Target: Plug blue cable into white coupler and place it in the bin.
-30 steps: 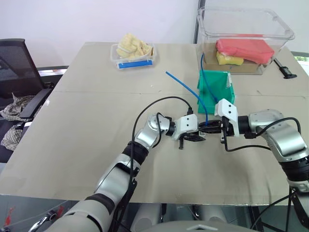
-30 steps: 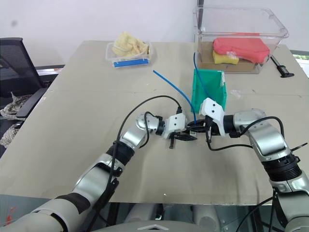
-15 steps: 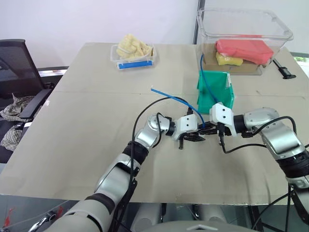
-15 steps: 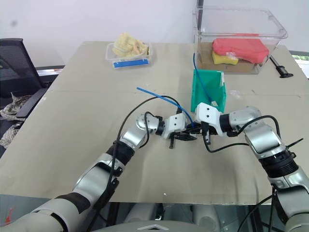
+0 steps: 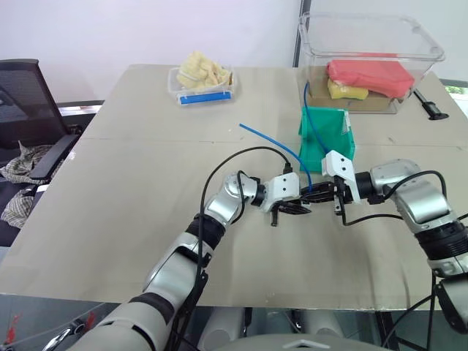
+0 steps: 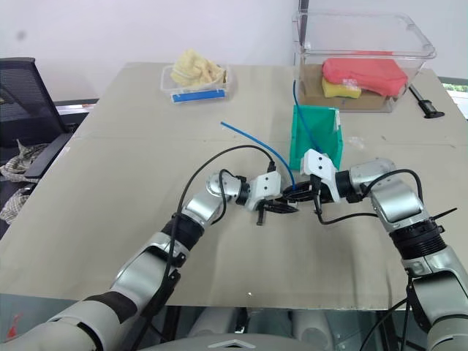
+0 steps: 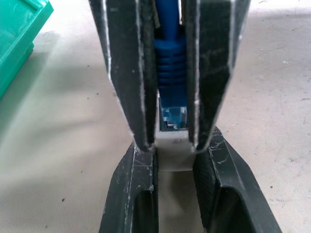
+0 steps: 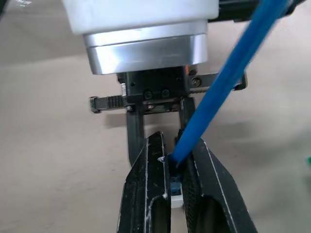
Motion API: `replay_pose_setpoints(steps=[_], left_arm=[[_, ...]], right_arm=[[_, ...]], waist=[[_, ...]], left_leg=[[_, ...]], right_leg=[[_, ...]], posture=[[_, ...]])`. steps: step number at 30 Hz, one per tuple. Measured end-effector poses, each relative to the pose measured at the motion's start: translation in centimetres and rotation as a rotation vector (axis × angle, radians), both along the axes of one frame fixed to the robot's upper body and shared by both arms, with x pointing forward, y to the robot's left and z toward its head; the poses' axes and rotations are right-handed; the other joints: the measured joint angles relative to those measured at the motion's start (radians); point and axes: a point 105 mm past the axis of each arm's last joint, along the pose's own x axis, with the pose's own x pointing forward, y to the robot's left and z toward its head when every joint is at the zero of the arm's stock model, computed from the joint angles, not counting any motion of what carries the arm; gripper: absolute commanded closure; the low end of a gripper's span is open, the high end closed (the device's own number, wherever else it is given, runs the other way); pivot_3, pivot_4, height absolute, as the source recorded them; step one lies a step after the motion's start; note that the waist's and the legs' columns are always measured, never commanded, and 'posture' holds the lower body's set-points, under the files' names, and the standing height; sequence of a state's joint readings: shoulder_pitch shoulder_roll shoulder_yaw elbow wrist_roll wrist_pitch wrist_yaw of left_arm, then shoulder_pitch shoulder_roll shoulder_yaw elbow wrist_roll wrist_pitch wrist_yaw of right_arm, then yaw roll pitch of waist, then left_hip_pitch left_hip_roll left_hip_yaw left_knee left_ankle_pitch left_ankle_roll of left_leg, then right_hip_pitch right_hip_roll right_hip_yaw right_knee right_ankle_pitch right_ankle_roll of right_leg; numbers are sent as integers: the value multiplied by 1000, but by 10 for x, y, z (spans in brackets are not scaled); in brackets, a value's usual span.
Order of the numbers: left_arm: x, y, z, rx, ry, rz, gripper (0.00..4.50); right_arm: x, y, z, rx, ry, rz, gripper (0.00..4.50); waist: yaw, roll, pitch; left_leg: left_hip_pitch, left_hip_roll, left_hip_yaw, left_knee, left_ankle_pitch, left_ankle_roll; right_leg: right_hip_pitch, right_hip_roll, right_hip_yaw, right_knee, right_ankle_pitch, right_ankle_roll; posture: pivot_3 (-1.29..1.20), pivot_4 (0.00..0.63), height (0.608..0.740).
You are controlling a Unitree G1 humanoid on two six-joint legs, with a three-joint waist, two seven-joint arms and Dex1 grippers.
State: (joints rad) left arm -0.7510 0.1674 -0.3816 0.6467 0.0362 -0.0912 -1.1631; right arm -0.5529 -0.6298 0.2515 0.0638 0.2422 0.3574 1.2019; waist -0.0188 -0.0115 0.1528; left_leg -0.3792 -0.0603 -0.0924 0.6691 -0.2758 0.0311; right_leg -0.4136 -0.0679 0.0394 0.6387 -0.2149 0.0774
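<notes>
Over the near middle of the matte beige table (image 5: 131, 190), the two grippers meet tip to tip. The left gripper (image 5: 298, 208) reaches in from the left, its scuffed black fingers (image 7: 132, 194) clenched on the tiny white plastic coupler (image 7: 173, 154), a smooth cube-like block pinched between the pads. The right gripper (image 5: 322, 195) comes from the opposite side, its black fingers (image 7: 127, 73) clamped tight on the ribbed blue boot of the thin, bright blue cable (image 5: 281, 148). The cable's small clear plug sits right at the mouth of the coupler, lined up between both pairs of fingers; I cannot tell how deep it is seated. From the right wrist view, the blue cable (image 8: 228, 82) rises slantwise out of that grip, smooth and round.

From the joined grippers the cable arcs up and back to the left, its free end hanging in the air above the table. A glossy black wire (image 5: 241, 157) loops over the left wrist.

Just beyond the grippers stands the small teal-green plastic bin (image 5: 325, 139), hard-walled with a sloped, cut-away front, another blue strand curling into it.

Further back on the left sits a small clear tray with a blue strip (image 5: 202, 88), heaped with crumpled yellowish stuff. At the far right is a large clear plastic tub (image 5: 369, 58) holding a red block and a yellow sponge, with a black tool (image 5: 430, 104) beside it.
</notes>
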Motion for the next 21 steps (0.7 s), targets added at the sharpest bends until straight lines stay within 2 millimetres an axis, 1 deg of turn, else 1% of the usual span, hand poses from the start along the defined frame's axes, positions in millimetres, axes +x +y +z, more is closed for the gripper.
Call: replay_pose_setpoints(steps=[1,3,4,6,8,9,10,12,13,14,15,16,17,18,19,20,21], left_arm=[[1,1,0,-1,-1,9,4112],[1,1,2,-6,1,14,4112],[0,-1,3,-12,-2,11,4112],[-1,-1,8,-27,1,3,4112],[1,5,10,-23,19,20,4112],[1,7,11,-25,31,25,4112],[1,9,14,-32,48,40,4112],[2,11,21,-56,86,62,4112],[3,12,27,-81,108,77,4112],[3,12,28,-84,110,78,4112],[3,3,41,-156,245,120,4112],[6,4,49,-186,294,151,4112],[14,2,64,-225,384,211,4112],[22,2,81,-253,418,253,4112],[25,3,88,-264,425,271,4112],[34,-4,119,-301,434,318,4112],[38,-18,138,-313,427,346,4112]], right_arm=[[2,0,-1,18,-7,-26,3485],[5,-4,-1,68,-18,-102,2540],[4,-7,3,87,-32,-125,2054],[-4,-21,25,143,-99,-198,1133],[-16,-35,55,195,-203,-271,179],[-26,-41,68,223,-245,-307,77],[-42,-43,74,245,-270,-341,77],[-59,-43,73,249,-271,-387,77],[-68,-41,69,247,-262,-412,77],[-68,-40,69,247,-262,-412,77],[-84,-52,62,213,-300,-565,77],[-91,-54,56,216,-294,-627,77],[-101,-58,47,203,-293,-721,77],[-106,-62,38,185,-282,-789,77],[-108,-65,35,174,-284,-820,77],[-111,-75,29,150,-322,-930,77],[-112,-76,27,166,-352,-990,77]], waist=[[0,0,0],[5,1,1],[6,1,2],[14,2,2],[16,2,2],[18,2,2],[19,2,2],[23,1,2],[22,1,2],[20,2,2],[38,1,2],[39,1,2],[46,1,2],[45,1,2],[42,1,2],[35,1,2],[32,1,2]], left_leg=[[0,0,0,0,-1,2],[-2,-1,0,0,-1,2],[-3,-1,0,0,-1,1],[-6,-1,-1,0,1,-1],[-8,-1,-2,0,1,-1],[-9,-1,-2,0,1,-1],[-10,-1,-3,0,1,-1],[-14,-1,-4,0,1,-1],[-15,-1,-3,2,1,-1],[-15,-1,-2,2,1,-1],[-16,-3,-6,2,-1,3],[-17,-3,-10,3,-1,2],[-19,-3,-12,5,-1,2],[-19,-4,-12,6,0,1],[-19,-4,-12,7,0,0],[-15,-6,-11,8,1,-1],[-10,-6,-11,8,0,0]], right_leg=[[0,0,0,1,0,0],[-3,-1,0,3,0,0],[-4,-1,0,3,0,0],[-6,-2,-1,2,0,0],[-8,-2,-1,1,0,0],[-8,-2,-1,0,0,0],[-9,-2,-2,0,0,0],[-12,-2,-3,-1,0,0],[-13,-2,-2,0,0,0],[-13,-2,-1,1,0,0],[-13,-2,-4,3,-1,1],[-12,-2,-8,2,-1,1],[-13,-2,-11,4,-1,2],[-12,-2,-11,4,-1,2],[-12,-2,-11,4,-1,2],[-7,-3,-11,3,-1,2],[-2,-3,-11,2,-2,3]], posture=[[0,150,740],[0,150,740],[0,150,740],[0,150,740],[0,150,740],[0,150,740],[0,150,740],[0,150,740],[0,150,740],[0,150,740],[0,150,740],[0,150,740],[0,150,740],[0,150,740],[0,150,740],[0,150,740],[0,150,740]])
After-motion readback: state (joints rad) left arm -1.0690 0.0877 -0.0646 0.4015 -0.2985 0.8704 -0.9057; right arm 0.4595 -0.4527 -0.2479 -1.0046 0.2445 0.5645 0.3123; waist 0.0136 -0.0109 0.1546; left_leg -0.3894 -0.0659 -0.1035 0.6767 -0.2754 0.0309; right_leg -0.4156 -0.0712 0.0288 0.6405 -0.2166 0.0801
